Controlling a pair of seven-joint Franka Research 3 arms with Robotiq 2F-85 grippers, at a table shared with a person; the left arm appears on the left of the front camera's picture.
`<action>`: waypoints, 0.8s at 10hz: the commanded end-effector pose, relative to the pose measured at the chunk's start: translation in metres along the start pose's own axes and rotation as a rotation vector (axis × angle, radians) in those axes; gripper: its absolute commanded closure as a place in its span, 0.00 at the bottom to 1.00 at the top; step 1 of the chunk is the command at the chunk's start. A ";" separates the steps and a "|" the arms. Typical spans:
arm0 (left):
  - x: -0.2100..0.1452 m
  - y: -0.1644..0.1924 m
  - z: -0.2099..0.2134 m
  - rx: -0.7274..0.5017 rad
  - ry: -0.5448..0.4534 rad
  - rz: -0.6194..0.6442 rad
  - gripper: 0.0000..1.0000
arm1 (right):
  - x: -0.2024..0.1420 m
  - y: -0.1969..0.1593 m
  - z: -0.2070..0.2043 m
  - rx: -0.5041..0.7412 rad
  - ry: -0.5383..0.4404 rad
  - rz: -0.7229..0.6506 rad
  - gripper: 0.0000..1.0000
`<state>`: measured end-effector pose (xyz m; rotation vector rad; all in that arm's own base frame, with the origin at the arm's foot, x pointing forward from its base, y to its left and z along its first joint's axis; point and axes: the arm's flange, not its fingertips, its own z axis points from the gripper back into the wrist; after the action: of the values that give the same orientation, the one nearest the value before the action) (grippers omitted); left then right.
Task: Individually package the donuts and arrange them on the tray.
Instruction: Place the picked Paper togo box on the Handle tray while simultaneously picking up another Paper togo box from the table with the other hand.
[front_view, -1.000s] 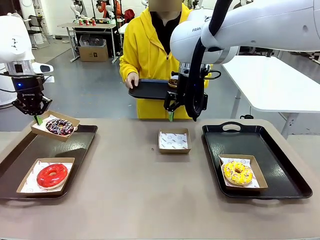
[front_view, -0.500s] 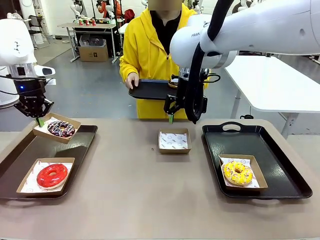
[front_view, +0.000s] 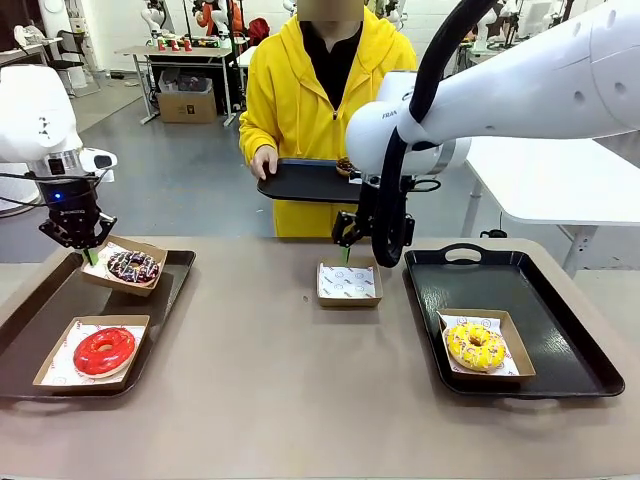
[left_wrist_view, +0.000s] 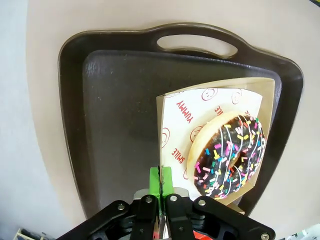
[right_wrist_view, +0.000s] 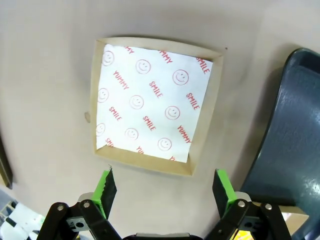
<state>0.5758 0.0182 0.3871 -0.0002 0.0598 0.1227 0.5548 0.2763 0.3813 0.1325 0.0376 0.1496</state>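
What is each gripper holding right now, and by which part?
The left gripper is shut on the rim of the cardboard box carrying the dark sprinkled donut. The right gripper is open above the empty box, holding nothing.

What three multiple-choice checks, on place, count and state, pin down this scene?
1. The yellow donut lies on: A. the right tray B. the left tray C. the bare table.
2. Empty boxes on the table: A. none B. one C. three.
3. The right arm's jaws are: A. shut on a donut B. shut on a box rim C. open above the empty box.
A, its box sits on that tray; B, the middle box holds just paper; C, the green pads stand apart over it.
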 end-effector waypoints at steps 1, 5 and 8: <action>0.004 0.005 -0.005 0.013 0.016 0.003 0.99 | 0.003 -0.005 -0.009 -0.034 -0.021 -0.024 0.00; 0.007 0.001 -0.014 0.020 0.031 -0.019 0.99 | 0.015 -0.022 -0.032 -0.041 -0.036 -0.081 0.00; 0.010 -0.001 -0.017 0.019 0.037 -0.028 0.99 | 0.025 -0.024 -0.047 -0.053 -0.055 -0.117 0.00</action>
<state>0.5808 0.0182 0.3671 0.0015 0.0928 0.1132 0.5785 0.2561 0.3328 0.1236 0.0209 0.0646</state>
